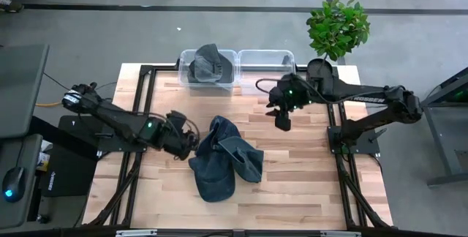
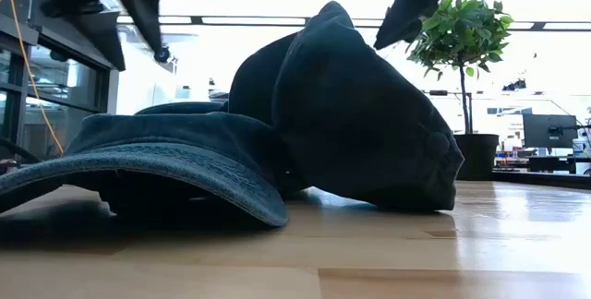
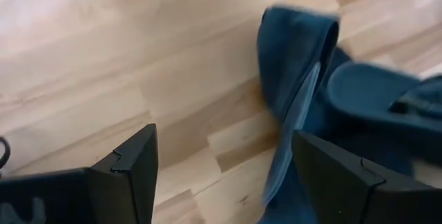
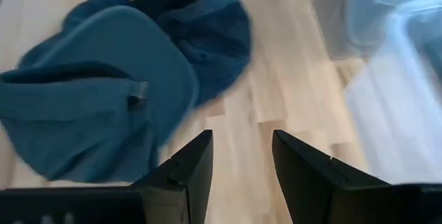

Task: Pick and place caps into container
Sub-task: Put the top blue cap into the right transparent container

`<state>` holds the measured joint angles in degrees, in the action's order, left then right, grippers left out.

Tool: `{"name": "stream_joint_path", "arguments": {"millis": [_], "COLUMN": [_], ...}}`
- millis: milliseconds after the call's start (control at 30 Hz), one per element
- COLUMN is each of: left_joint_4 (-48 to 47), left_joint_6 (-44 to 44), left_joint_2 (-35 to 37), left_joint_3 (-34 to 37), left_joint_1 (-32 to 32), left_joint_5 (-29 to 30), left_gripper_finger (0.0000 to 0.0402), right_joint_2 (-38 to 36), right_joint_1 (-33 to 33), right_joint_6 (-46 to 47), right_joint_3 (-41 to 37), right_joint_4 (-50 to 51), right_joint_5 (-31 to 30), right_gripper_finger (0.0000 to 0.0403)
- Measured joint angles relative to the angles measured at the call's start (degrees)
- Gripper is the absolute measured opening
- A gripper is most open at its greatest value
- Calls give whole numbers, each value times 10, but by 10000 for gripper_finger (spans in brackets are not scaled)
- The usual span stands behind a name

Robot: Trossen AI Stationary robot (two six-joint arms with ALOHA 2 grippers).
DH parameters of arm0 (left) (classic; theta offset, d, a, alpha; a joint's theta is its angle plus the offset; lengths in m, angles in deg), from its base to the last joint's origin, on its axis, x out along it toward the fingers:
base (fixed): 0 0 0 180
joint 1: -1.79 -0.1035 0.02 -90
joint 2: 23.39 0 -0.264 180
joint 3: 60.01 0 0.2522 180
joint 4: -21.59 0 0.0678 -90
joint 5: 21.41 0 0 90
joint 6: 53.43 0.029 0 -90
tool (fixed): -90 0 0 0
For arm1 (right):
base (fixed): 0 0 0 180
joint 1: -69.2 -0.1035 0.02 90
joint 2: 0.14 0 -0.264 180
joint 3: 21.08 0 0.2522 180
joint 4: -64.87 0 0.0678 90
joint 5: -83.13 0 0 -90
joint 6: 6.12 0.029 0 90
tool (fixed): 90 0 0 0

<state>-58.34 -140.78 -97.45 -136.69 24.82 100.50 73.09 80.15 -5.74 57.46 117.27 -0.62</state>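
Observation:
A pile of dark blue caps (image 1: pixel 223 156) lies in the middle of the table. In the low view one cap's brim (image 2: pixel 157 165) rests on the wood in front, and a crown (image 2: pixel 369 124) stands behind it. A grey-blue cap (image 1: pixel 207 65) sits in the left clear container (image 1: pixel 184 67) at the far edge. My left gripper (image 1: pixel 191 140) hovers open just left of the pile, which shows past its fingers (image 3: pixel 331 92). My right gripper (image 1: pixel 281 120) hangs open, above and to the far right of the pile (image 4: pixel 117 79), with nothing between its fingers.
A second clear container (image 1: pixel 267 63) stands to the right of the first, with nothing showing in it. A potted plant (image 1: pixel 338 28) stands on the table near the far right corner. Bare wood lies near the front edge and on both sides of the pile.

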Motion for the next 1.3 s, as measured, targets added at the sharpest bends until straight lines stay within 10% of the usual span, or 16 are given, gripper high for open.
{"name": "stream_joint_path", "arguments": {"millis": [400,733,1067,1300], "left_joint_4": [44,108,161,190], "left_joint_6": [-32,-77,-140,-176], "left_joint_2": [0,12,16,16], "left_joint_3": [81,136,185,185], "left_joint_1": [98,159,167,168], "left_joint_5": [-7,28,21,21], "left_gripper_finger": [262,262,262,262], "right_joint_2": [-2,118,284,308], "right_joint_1": [-119,-104,-76,-75], "right_joint_6": [64,89,-145,-419], "right_joint_3": [-11,11,166,166], "right_joint_4": [-88,-239,-193,-174], "right_joint_5": [-99,3,58,-33], "right_gripper_finger": [144,144,144,144]}}
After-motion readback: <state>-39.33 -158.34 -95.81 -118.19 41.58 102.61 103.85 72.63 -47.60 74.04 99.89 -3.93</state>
